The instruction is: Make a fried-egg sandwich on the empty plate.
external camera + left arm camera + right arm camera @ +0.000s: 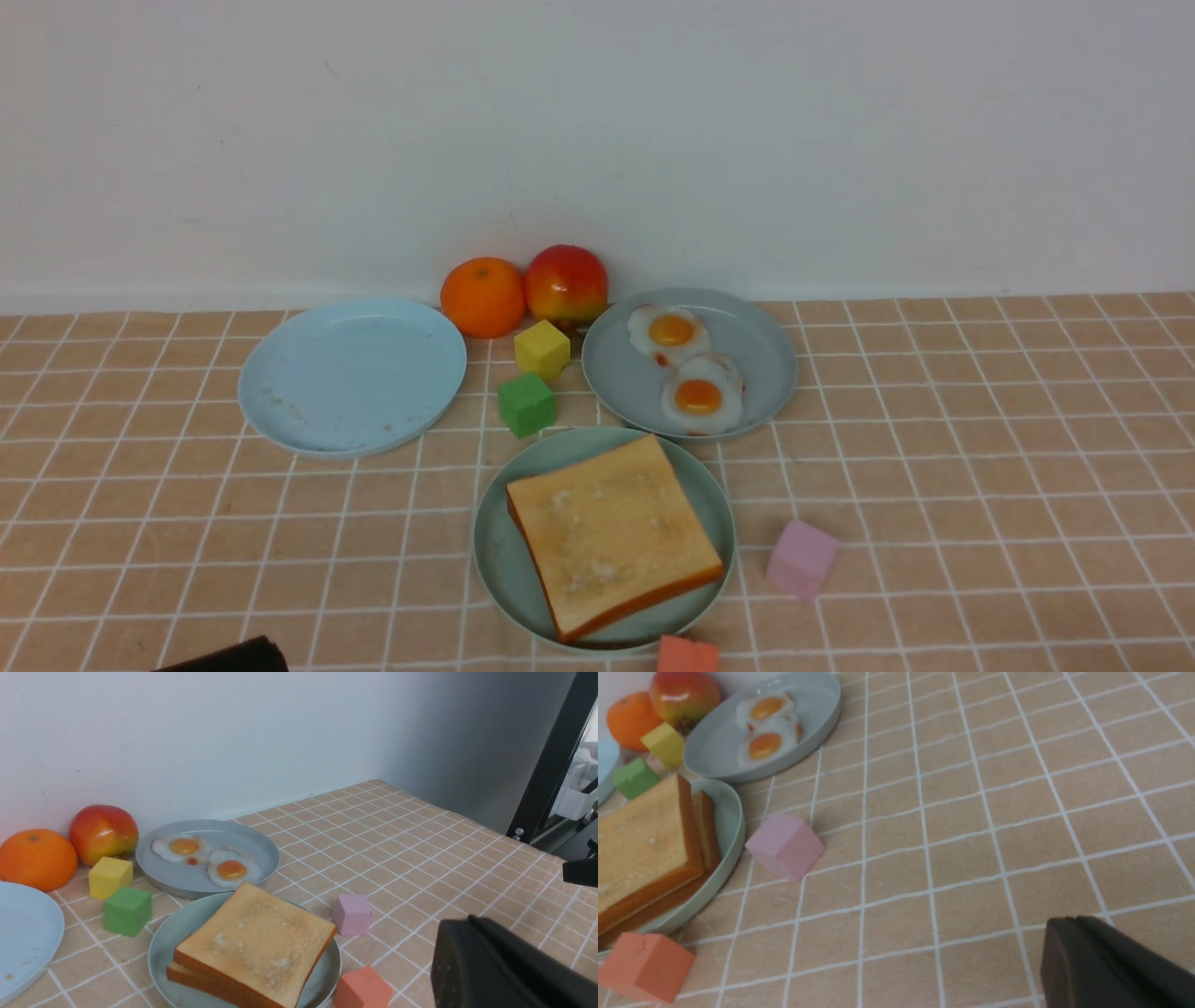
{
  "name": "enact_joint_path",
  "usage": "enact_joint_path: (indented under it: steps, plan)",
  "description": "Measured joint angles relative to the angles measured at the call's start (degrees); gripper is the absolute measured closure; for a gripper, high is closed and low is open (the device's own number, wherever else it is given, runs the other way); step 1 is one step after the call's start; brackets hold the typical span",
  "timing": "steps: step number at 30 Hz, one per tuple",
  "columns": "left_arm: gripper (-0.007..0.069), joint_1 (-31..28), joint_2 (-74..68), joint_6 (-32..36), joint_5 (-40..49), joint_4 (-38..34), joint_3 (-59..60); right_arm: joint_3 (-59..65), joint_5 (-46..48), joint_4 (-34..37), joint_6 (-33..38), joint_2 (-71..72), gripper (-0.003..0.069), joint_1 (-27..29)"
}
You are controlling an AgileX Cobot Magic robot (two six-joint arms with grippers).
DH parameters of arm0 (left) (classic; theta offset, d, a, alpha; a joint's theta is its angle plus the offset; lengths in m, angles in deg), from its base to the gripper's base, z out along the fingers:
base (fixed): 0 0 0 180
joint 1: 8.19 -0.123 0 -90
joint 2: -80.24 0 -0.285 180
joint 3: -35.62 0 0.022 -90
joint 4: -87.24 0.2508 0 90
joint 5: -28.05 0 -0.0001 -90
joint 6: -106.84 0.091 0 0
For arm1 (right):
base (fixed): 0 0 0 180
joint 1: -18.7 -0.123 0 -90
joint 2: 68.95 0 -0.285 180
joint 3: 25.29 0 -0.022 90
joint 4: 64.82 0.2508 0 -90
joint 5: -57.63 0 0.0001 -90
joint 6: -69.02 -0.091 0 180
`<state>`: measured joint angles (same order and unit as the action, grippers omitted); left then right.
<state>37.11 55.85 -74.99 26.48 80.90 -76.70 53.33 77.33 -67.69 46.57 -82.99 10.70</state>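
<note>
The sandwich (611, 537) sits stacked on the mint plate (495, 551) at the front of the surface (980, 485); I judge it finished, though no egg shows between the slices. The top slice overhangs, so a nudge could slide it off. Both hands, left (472, 952) and right (1078, 952), are closed and empty.

Frontal overview; two low wrist views

No writing, label, brand, number or sign can be read in any of the three views.
</note>
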Motion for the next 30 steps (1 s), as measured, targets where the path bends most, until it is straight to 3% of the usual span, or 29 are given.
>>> enact_joint_path:
  steps: [13, 30]
  plan:
    - [0.0638, 0.00, 0.00, 0.00, 0.11, 0.00, 0.00, -0.38, 2.06, -0.13, 13.37, 6.79, 0.0673, 2.73]
    - [0.0628, 0.00, 0.00, 0.00, 0.11, 0.00, 0.00, -0.44, 2.13, 0.78, 14.80, 6.79, 0.0671, 2.73]
